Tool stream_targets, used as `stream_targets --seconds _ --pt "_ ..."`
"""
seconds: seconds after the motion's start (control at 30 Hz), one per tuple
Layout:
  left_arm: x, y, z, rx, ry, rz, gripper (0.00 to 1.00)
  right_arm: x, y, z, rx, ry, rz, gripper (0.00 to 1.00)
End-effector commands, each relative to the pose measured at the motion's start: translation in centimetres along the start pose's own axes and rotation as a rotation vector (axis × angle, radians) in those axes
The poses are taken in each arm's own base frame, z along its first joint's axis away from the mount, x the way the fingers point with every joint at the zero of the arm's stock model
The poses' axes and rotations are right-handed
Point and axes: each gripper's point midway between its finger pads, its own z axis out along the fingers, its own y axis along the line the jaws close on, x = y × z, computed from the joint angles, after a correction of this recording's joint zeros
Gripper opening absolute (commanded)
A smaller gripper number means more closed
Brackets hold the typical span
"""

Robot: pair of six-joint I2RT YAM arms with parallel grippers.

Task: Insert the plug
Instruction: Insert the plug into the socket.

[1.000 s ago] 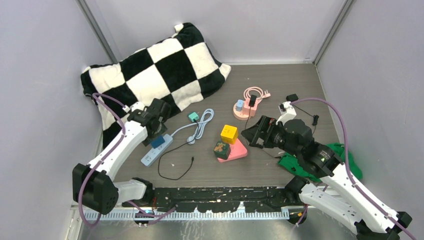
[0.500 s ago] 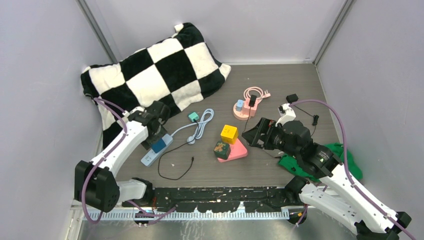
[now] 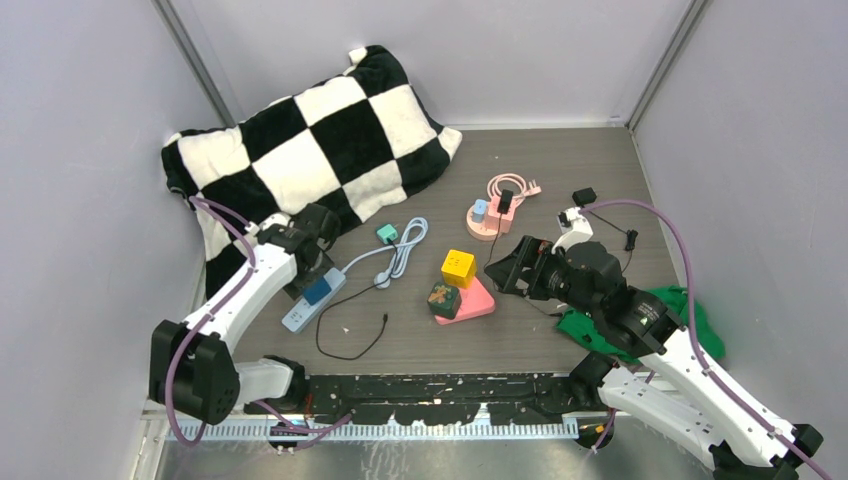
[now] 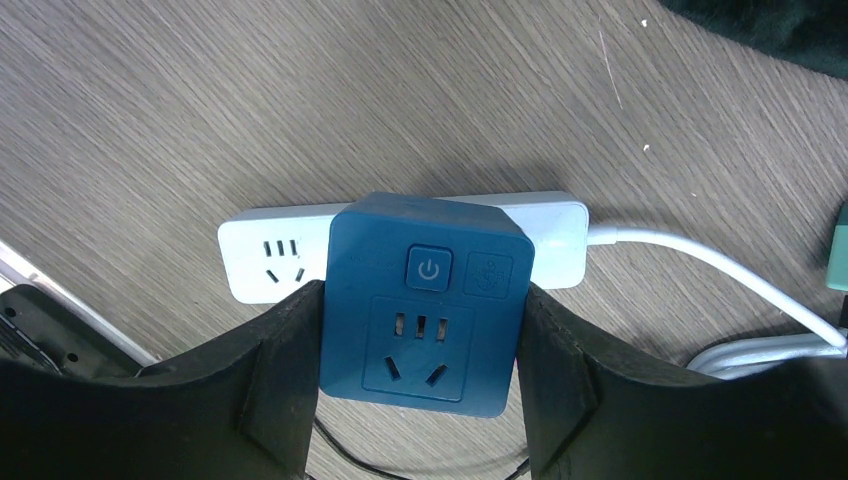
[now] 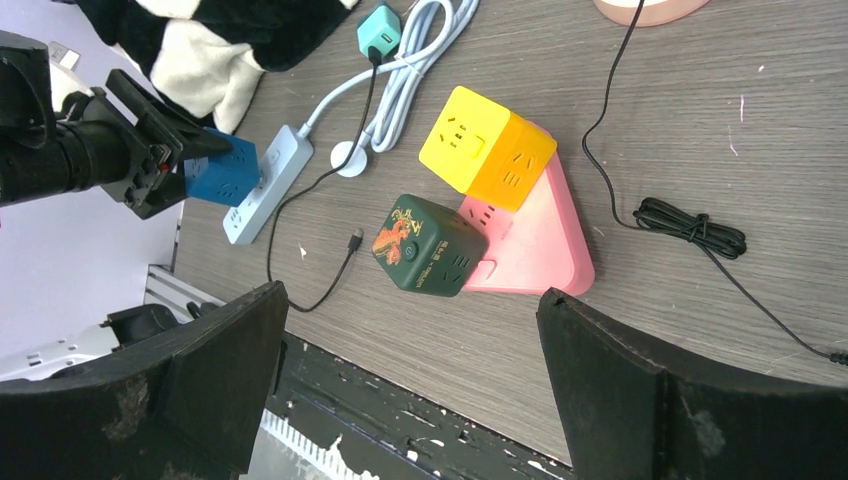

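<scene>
A blue cube plug adapter (image 4: 425, 305) sits against the top of a white power strip (image 4: 265, 260), over its middle. My left gripper (image 4: 420, 335) is shut on the adapter, one black finger (image 4: 285, 370) pressed to each side. In the top view the adapter (image 3: 318, 288) and the strip (image 3: 296, 316) lie at the left, near the pillow. The strip's one free socket shows left of the adapter. My right gripper (image 3: 505, 272) hovers open and empty over the table's middle right; its wrist view shows the gripper (image 5: 410, 315) wide open above the floor.
A checkered pillow (image 3: 310, 150) lies at the back left. A yellow cube (image 3: 458, 267) and a green cube (image 3: 444, 299) sit on a pink base (image 3: 478, 303). There is also a thin black cable (image 3: 350, 345), a teal plug (image 3: 387, 233), a pink round strip (image 3: 488, 218) and a green cloth (image 3: 690, 312).
My left gripper has shifted slightly toward the strip with the blue adapter in it. My right arm has stayed in place.
</scene>
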Motion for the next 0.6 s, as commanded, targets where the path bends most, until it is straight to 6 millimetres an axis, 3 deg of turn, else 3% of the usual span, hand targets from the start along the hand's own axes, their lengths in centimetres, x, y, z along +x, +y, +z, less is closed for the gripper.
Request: stream_targets --seconds 0.0,0.57 --pt "-0.1 -0.6 0.5 0.021 -0.011 -0.023 0.01 -0.8 -0.1 -0.1 0.002 -0.041 -0.014 1.0" --pt "0.9 -1.2 0.4 0.049 0.047 -0.013 0.01 -1.0 -0.7 -0.1 0.033 -0.051 -0.048 1.0"
